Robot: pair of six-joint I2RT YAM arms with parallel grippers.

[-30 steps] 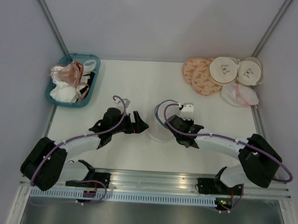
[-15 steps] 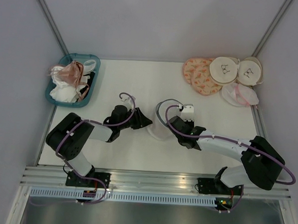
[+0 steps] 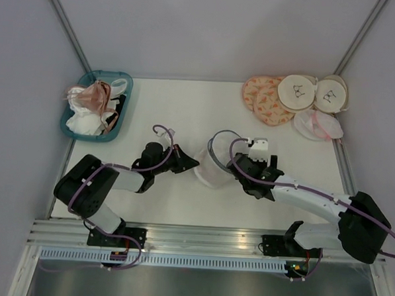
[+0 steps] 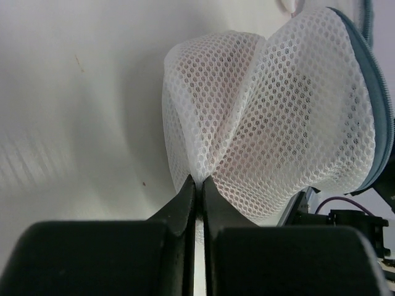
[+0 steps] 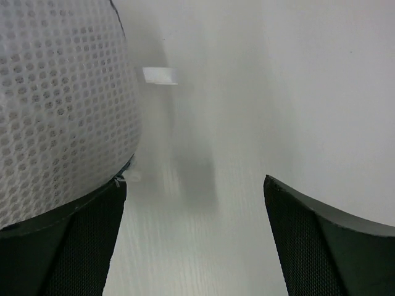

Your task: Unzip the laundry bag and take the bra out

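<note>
The laundry bag [image 3: 211,168] is a white mesh drum with a dark blue-grey zipped rim [image 4: 378,117], lying on its side between the two arms. My left gripper [image 3: 194,164] is shut, pinching a fold of the bag's mesh wall [image 4: 271,111] at its fingertips [image 4: 199,182]. My right gripper [image 3: 233,170] stands open on the bag's other side. In the right wrist view its left finger [image 5: 80,246] sits under the bag's curved edge [image 5: 55,105], with only bare table between the jaws. The bra is hidden from view.
A teal basket [image 3: 121,78] of crumpled garments sits at the back left. Peach patterned pouches [image 3: 263,98], cream pouches with black marks [image 3: 300,92] and another mesh bag [image 3: 316,126] lie at the back right. A small white tab [image 5: 160,75] lies on the table beyond the right gripper.
The left gripper moved in and shut on the bag's mesh. The right gripper opened, let go of the bag and shifted slightly right. The bag stayed almost as it was.
</note>
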